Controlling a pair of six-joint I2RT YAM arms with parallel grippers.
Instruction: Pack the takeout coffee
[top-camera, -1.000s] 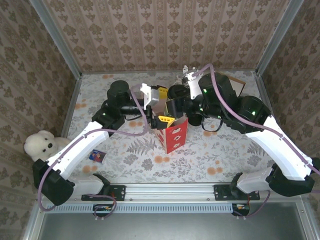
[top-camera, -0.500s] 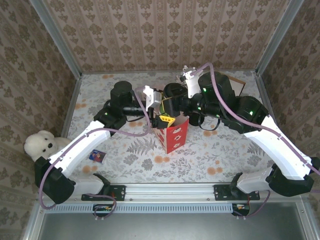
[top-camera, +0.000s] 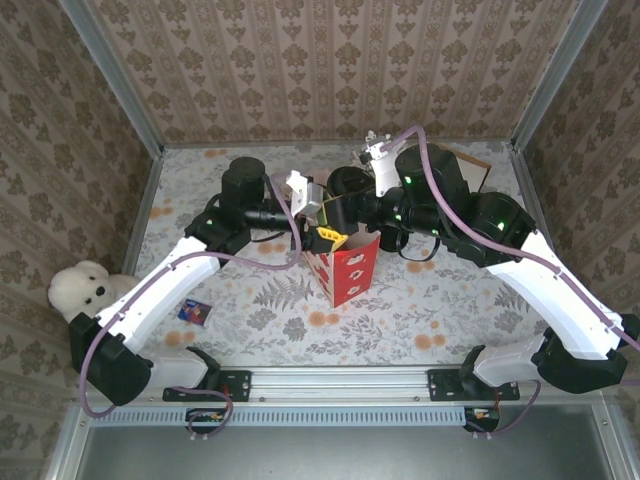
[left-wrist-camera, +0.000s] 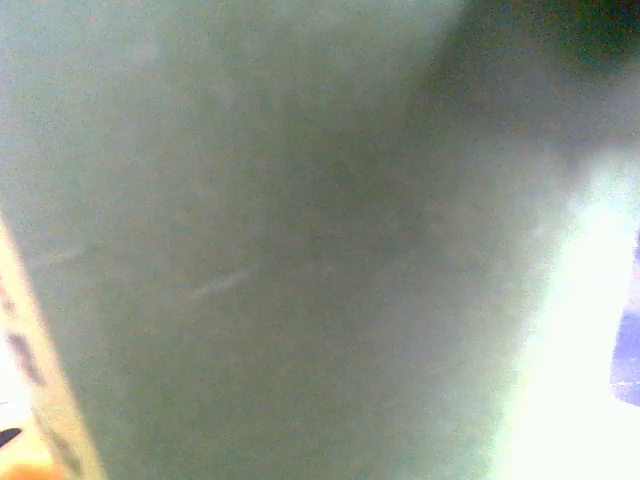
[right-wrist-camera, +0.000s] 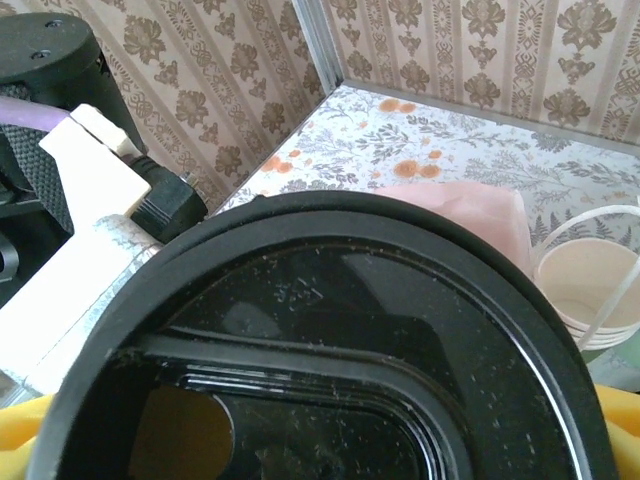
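The left gripper (top-camera: 323, 222) sits hard against the green wall of the takeout coffee (left-wrist-camera: 280, 250). Whether its jaws grip I cannot tell, nor the right gripper's (top-camera: 346, 210) opposite, above a black lid (right-wrist-camera: 330, 380). Best to squeeze gently, keep the cup upright, and lower straight into the red gift bag (top-camera: 345, 270) just below.

Above the red gift bag (top-camera: 345, 268), the left gripper (top-camera: 322, 215) draws its jaws closer together than a second ago. Its far yellow fingertip, earlier plain at the bag's 12 o'clock, is no longer to be seen. The left arm's wrist joint (top-camera: 242, 182) shifts slightly toward 3 o'clock. The right gripper (top-camera: 352, 192), with the black lid (top-camera: 343, 180), edges toward 9 o'clock and now sits tighter against the left gripper. The right arm's big black joint (top-camera: 432, 180) slides the same way.
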